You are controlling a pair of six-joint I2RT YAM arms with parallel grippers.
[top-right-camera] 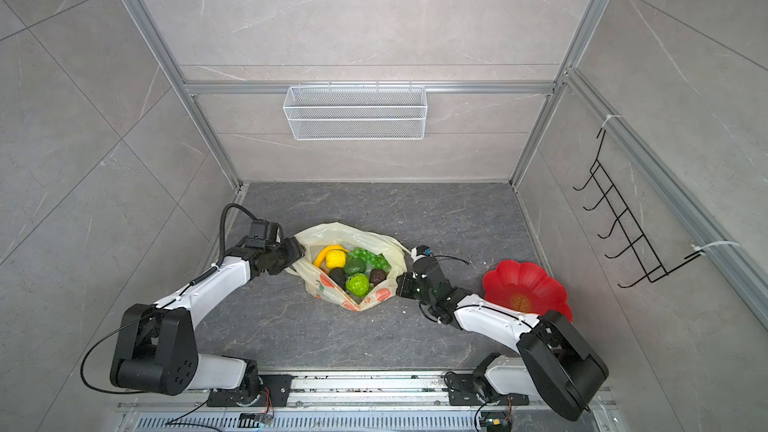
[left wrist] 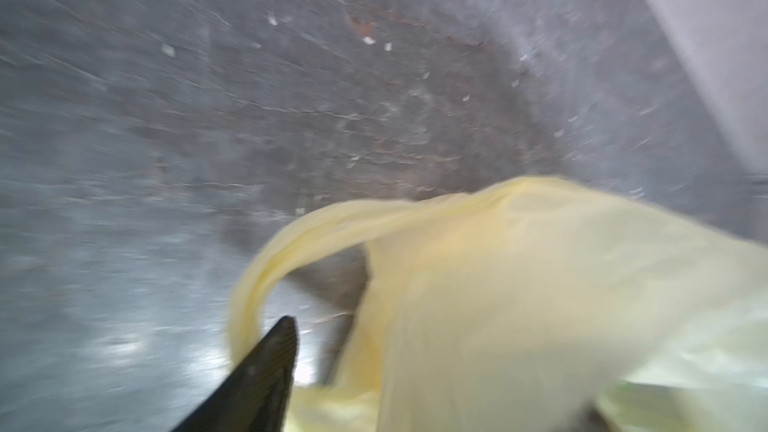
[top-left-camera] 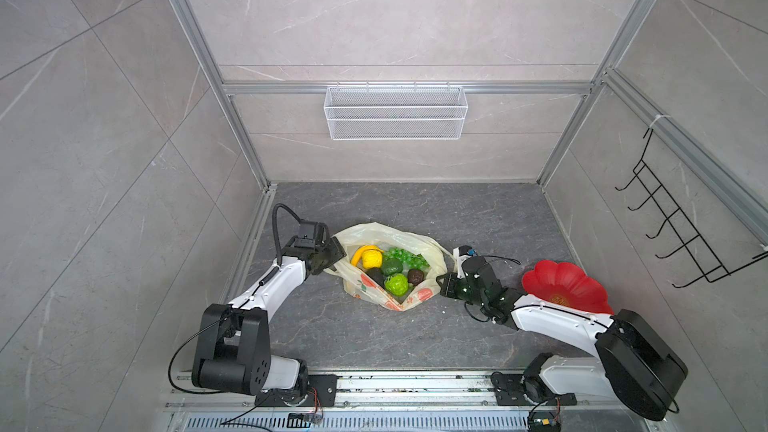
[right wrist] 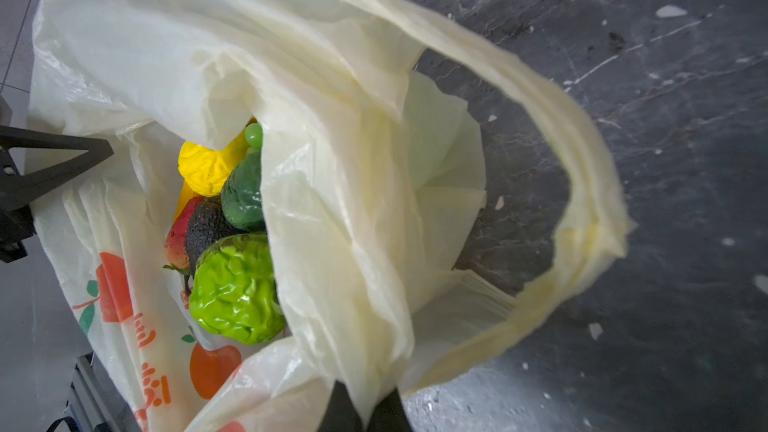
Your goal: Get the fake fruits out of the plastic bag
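Low over the table (top-left-camera: 374, 334), flanking the plastic bag (top-left-camera: 365, 232), right gripper (right wrist: 368, 403) clamps its rim; left gripper's (top-left-camera: 334, 259) finger spread unclear.

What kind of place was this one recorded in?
Probably a mock-up robot test cell, not a real room: stone-look panels in an aluminium frame, two robot arms mounted on a rail, a wire basket and hook rack on the walls.

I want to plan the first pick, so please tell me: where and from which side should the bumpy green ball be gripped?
Grip the bumpy green ball across its round middle, coming straight down: it lies uncovered, nearest the front, in the open plastic bag. The open left gripper seems free; the right gripper pinches the rim.
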